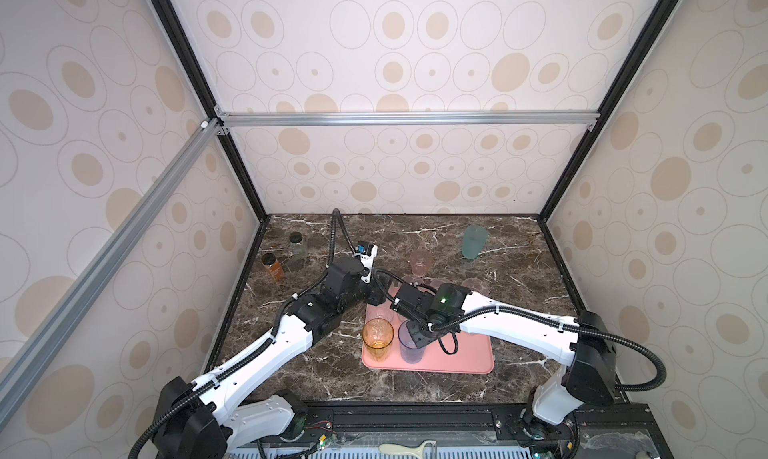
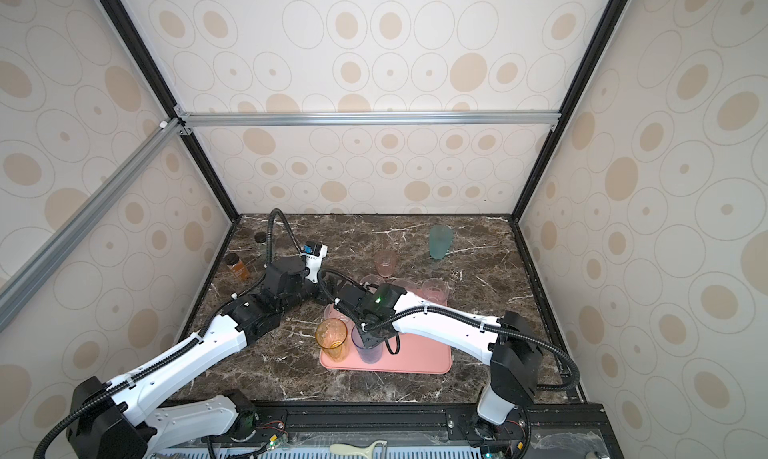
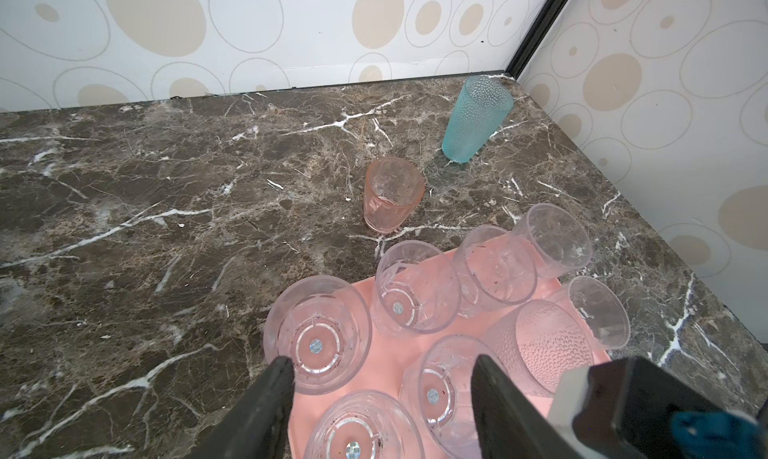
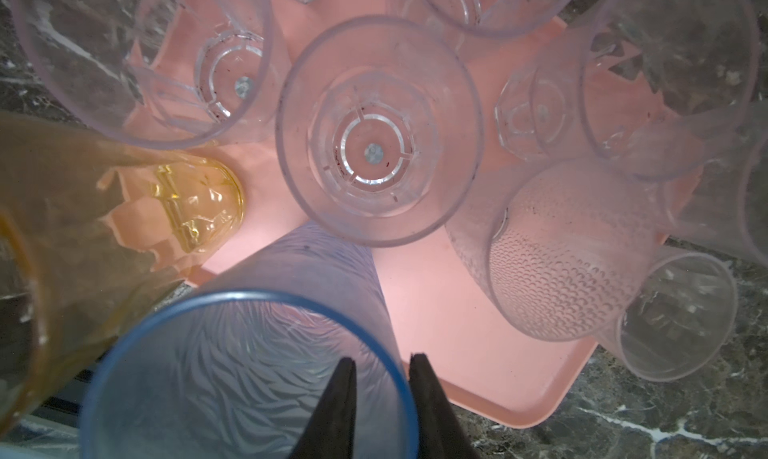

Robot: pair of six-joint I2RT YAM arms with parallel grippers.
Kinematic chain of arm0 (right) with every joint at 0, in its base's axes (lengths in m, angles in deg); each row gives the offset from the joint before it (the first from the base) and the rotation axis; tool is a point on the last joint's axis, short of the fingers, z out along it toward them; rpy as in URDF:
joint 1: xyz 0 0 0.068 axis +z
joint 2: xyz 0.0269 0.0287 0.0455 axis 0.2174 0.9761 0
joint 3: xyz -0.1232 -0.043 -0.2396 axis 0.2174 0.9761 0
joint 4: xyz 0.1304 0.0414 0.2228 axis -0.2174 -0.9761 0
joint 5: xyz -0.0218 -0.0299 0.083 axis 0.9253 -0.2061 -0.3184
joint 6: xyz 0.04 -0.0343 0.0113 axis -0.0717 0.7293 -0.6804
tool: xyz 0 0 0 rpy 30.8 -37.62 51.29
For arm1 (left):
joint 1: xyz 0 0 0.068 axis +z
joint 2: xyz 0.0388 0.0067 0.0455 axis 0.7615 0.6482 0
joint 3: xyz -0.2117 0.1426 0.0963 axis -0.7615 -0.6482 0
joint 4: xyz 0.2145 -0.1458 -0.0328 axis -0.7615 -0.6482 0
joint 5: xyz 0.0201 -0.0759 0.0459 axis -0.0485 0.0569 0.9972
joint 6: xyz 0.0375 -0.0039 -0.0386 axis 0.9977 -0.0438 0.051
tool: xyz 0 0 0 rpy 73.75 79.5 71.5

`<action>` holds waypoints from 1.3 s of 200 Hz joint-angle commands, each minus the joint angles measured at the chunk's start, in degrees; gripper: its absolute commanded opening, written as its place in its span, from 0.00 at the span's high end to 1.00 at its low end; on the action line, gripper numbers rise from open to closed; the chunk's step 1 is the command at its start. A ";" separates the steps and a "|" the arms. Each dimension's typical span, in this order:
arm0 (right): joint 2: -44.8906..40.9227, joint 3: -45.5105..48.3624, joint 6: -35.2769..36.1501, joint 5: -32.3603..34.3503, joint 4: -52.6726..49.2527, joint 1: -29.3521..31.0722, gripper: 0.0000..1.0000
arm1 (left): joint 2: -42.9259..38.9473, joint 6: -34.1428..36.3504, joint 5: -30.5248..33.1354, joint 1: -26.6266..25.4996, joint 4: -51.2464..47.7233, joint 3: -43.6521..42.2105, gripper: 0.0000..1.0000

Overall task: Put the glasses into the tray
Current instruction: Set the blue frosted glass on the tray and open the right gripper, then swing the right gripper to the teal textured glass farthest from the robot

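Blue glass (image 4: 249,353): standing on tray (image 4: 478,353). My right pincer (image 4: 380,359) straddles its rim, barely parted, since neighbours (image 4: 380,128) crowd it. Left pincer (image 3: 382,361): wide, empty.

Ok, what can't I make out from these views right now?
- Right gripper: tips hidden in both top views by its own wrist; only the right wrist view shows them, at the blue tumbler.
- Clear tumblers on the tray: in both top views mostly under the right arm, so uncountable there.
- Amber tumbler: cut off by the right wrist view's edge.
- Clear black-capped bottle: in a top view, body partly behind the left arm's cable.
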 commanded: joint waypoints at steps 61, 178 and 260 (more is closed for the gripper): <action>-2.25 -11.77 4.55 1.23 -6.76 -1.07 0.58 | 0.05 1.91 2.46 0.96 -0.12 4.01 0.31; -6.49 -6.61 3.83 -10.06 16.20 -25.98 0.59 | 4.54 7.39 17.21 0.96 19.29 3.19 0.28; 0.73 -5.55 3.78 -16.58 19.43 -34.30 0.60 | 20.62 11.56 11.92 -1.64 21.38 12.37 0.30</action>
